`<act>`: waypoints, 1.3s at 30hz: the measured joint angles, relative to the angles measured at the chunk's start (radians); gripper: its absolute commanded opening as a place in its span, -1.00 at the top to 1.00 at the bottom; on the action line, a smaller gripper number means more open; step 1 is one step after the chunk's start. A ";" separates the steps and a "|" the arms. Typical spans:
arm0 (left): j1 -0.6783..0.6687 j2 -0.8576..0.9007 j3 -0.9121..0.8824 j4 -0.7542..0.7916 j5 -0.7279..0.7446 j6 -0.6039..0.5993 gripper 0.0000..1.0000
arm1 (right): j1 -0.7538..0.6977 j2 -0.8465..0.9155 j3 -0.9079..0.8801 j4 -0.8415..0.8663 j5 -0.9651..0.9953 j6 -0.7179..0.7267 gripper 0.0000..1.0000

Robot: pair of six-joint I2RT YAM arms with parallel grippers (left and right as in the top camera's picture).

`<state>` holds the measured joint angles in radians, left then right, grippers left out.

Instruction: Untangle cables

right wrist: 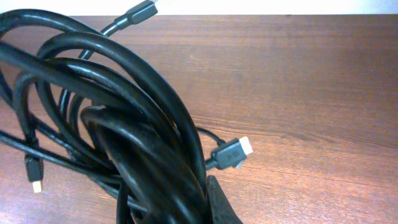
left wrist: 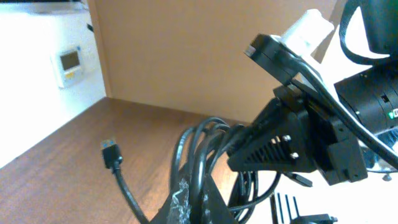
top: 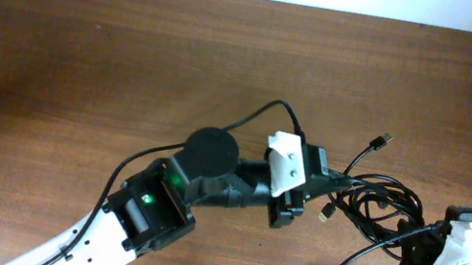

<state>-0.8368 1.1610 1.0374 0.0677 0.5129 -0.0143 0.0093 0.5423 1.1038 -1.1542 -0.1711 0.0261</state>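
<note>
The cables (top: 380,202) are a tangle of thin black cords right of the table's centre, with one plug end (top: 383,139) sticking out toward the back. My left gripper (top: 337,178) reaches in from the left and is shut on a strand at the tangle's left edge. In the left wrist view that strand runs between its dark fingertips (left wrist: 214,205), below the loops (left wrist: 193,149). My right gripper (top: 421,233) is shut at the bundle's right side. In the right wrist view the thick bundle (right wrist: 124,106) fills much of the picture; only one finger (right wrist: 219,202) shows.
Loose plug ends hang above the brown wooden table (top: 85,47): a USB plug (left wrist: 111,152), a flat connector (right wrist: 233,154), a small plug (right wrist: 35,177). The right arm's gripper body (left wrist: 298,143) sits close in front of the left wrist camera. A pale wall edges the table's back.
</note>
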 measured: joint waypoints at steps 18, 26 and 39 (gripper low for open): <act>0.085 -0.058 -0.005 0.049 -0.278 0.237 0.68 | -0.010 0.000 -0.005 -0.050 0.106 0.013 0.93; 0.093 -0.081 -0.003 0.086 -0.338 0.405 0.56 | -0.012 0.000 -0.006 -0.049 0.160 0.023 0.92; 0.093 -0.079 0.002 -0.266 -0.039 0.292 -0.15 | -0.011 0.000 -0.008 -0.045 0.172 0.024 0.92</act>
<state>-0.7437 1.0821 1.0397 -0.1978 0.4740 0.2775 -0.0021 0.5426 1.0958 -1.1995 0.0006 0.0498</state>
